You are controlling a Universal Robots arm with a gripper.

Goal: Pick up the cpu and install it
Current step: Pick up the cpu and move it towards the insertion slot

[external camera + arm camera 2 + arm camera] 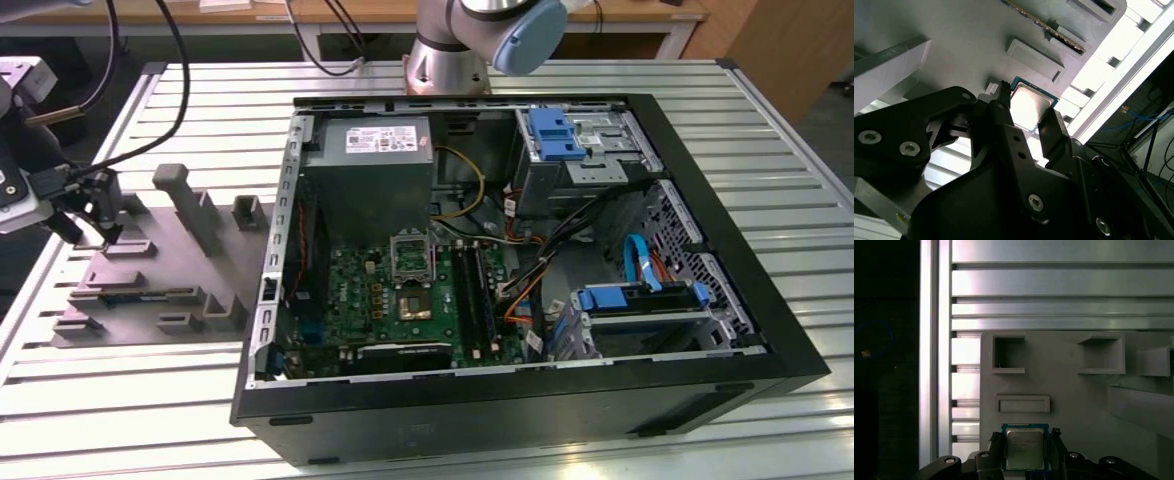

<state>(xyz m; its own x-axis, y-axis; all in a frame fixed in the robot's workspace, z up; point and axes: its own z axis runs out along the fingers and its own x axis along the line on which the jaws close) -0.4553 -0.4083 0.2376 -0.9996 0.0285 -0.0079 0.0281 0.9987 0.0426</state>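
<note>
Closely, gripper (1025, 436) astride cpu (1025, 449), both wrist views, computer case (507, 412), exterior view

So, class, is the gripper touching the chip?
Yes. In the first wrist view the gripper straddles the chip closely on two sides, and has closed on it.

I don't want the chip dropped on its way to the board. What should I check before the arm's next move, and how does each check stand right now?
1. cpu centred in the gripper: ok, in both wrist views.
2. cpu held: ok.
3. cpu lifted clear of the grey fixture: cannot tell.
4. Computer case open, green board exposed: ok.
5. Socket free of cables: ok, none cross it in the exterior view.
</note>
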